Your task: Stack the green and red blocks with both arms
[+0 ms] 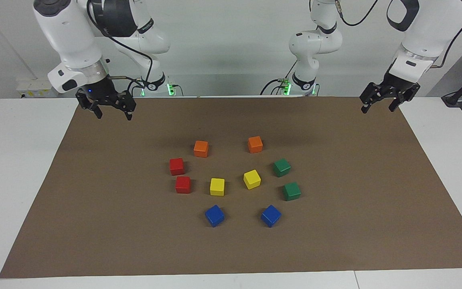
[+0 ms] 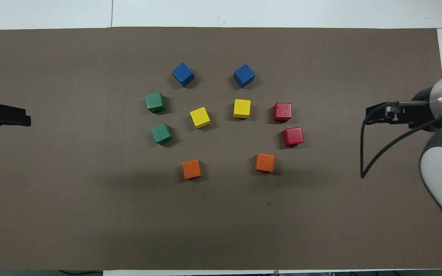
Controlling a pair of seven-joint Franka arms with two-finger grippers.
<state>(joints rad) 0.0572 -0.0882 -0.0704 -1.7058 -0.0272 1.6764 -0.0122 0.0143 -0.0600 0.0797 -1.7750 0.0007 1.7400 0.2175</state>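
Observation:
Two red blocks [image 1: 177,166] [image 1: 183,184] sit side by side on the brown mat, toward the right arm's end of the cluster. Two green blocks [image 1: 282,167] [image 1: 291,191] sit toward the left arm's end. All lie flat and apart, with nothing stacked. My right gripper [image 1: 113,116] hangs open and empty over the middle of the mat's edge at its own end, well away from the red blocks [image 2: 282,112] [image 2: 293,136]. My left gripper [image 1: 377,109] hangs open and empty over the middle of the mat's opposite end edge, away from the green blocks [image 2: 155,102] [image 2: 161,133].
Two orange cubes [image 1: 201,148] [image 1: 255,144] lie nearest the robots, two yellow cubes [image 1: 217,186] [image 1: 252,179] in the middle, and two blue cubes [image 1: 214,215] [image 1: 270,215] farthest out. The brown mat [image 1: 94,224] covers most of the white table [image 1: 6,180].

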